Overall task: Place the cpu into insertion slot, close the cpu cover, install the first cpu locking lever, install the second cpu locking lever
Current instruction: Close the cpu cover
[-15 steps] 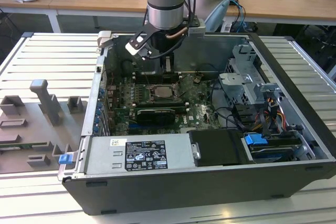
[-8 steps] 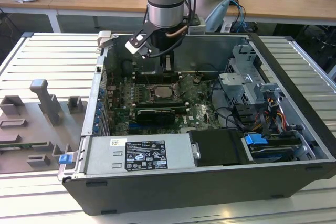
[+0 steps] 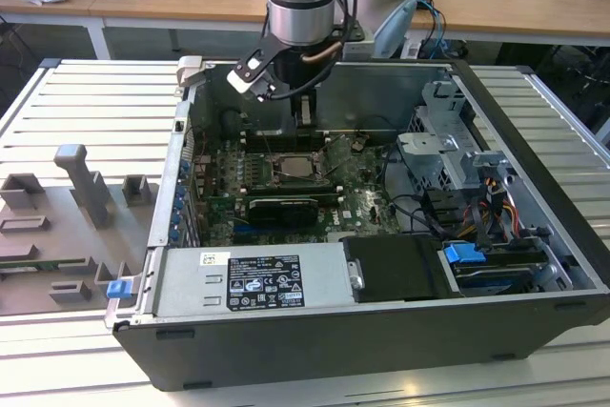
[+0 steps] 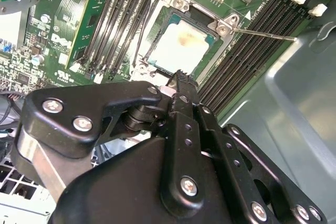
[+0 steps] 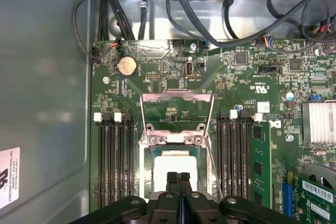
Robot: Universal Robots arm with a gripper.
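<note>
Holding the gripper [image 5: 178, 178] clenched, fingertips pressed together with nothing between them, low over the near rim of the insertion slot [image 4: 191, 23], close to the middle of the green board [image 5: 247, 77]. Judging that pose as suited to pushing or hooking rather than carrying. Seeing the cpu [image 4: 178, 48] lying flat inside that slot, pale top up, edges square to the dark rim, so apparently seated. Finding the cpu cover [image 5: 177, 97] standing open past the slot's far edge, hinged there, with bare board showing through its window: raised to leave the socket reachable from above, not yet closed. Noting one locking lever [image 4: 265, 34] swung out loose across the memory slots [image 5: 116, 156], and a second lever [image 4: 139, 40] loose along the slot's opposite side, neither latched. Reading little sideways room, with memory slots flanking both side edges of the slot and the case wall [image 5: 47, 103] just beyond one bank. Finding open room mainly straight above, and over the flat board beyond the cover, short of the cables [image 5: 210, 3] at the board's far edge.
</note>
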